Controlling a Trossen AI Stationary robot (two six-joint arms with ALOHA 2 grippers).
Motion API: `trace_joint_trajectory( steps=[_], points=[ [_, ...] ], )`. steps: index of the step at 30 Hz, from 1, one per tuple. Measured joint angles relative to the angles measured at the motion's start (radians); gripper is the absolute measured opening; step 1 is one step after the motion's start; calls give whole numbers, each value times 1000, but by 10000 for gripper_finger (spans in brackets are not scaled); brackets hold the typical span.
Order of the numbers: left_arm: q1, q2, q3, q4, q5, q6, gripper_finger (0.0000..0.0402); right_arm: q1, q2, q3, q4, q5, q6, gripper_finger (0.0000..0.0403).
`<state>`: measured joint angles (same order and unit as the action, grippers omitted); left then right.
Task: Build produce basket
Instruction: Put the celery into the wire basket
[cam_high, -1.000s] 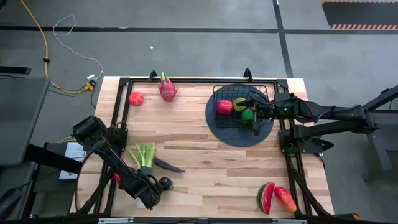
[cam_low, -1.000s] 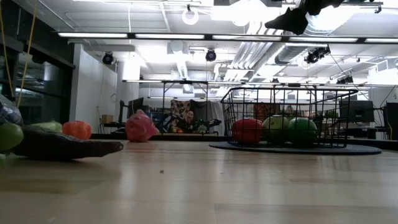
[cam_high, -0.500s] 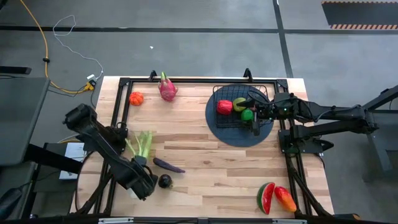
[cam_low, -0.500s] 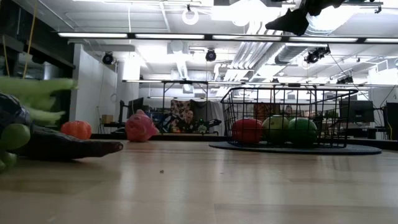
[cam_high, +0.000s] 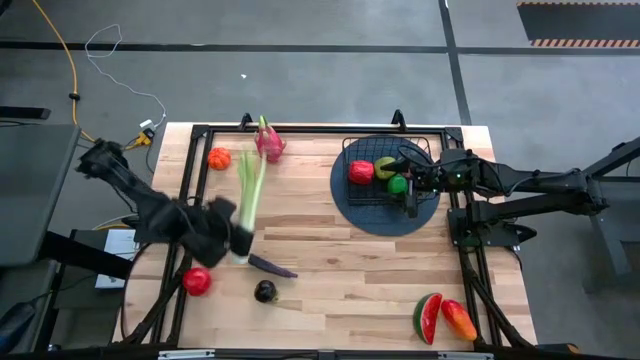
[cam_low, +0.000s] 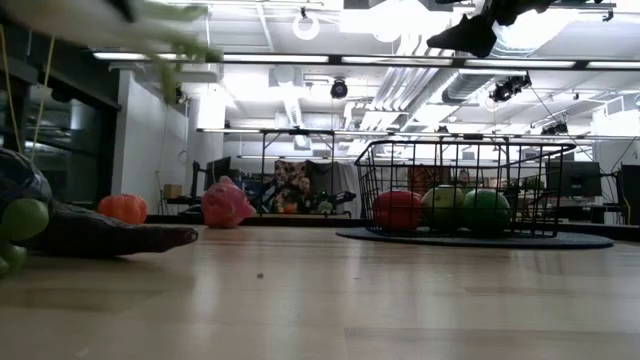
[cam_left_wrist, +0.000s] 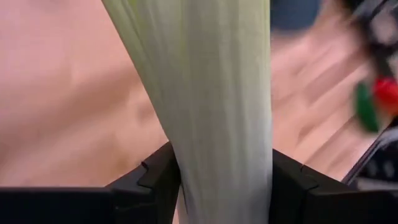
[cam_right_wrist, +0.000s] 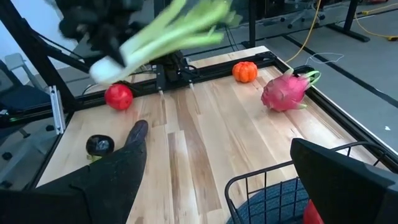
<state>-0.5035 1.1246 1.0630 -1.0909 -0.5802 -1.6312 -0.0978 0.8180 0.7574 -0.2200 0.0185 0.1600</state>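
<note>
1. Three round fruits sit in the black wire basket (cam_high: 388, 168): a red one (cam_high: 361, 171), a yellow-green one (cam_high: 385, 165) and a green one (cam_high: 398, 184).
2. That basket has low mesh sides and stands on a dark round mat (cam_high: 350, 205) at the right side of the wooden table (cam_high: 330, 270).
3. Up in the air over the left side of the table, the left gripper (cam_high: 232, 240) pinches the pale end of a long green celery stalk (cam_high: 250, 190).
4. Leafy celery tips point toward the pink dragon fruit (cam_high: 268, 142).
5. Wide apart are the fingers of the right gripper (cam_high: 412, 192), which hangs over the basket's edge.
6. On the table lie an orange fruit (cam_high: 219, 157), a red fruit (cam_high: 197, 281), a purple eggplant (cam_high: 270, 266), a dark round fruit (cam_high: 264, 291), a watermelon slice (cam_high: 428, 315) and a mango (cam_high: 458, 319).
</note>
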Motion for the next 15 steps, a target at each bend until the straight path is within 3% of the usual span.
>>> trace_joint_trajectory(
  steps=[3,6,11,15],
  points=[
    [118,-57,0,70,-85,230,165,0,0,0,8,0,-1,387],
    [262,-85,0,192,-105,480,165,0,0,0,35,0,-2,387],
    [492,-74,0,524,16,968,165,0,0,0,181,0,0,387],
    [607,-33,0,813,119,1290,165,0,0,0,340,0,0,387]
  ],
)
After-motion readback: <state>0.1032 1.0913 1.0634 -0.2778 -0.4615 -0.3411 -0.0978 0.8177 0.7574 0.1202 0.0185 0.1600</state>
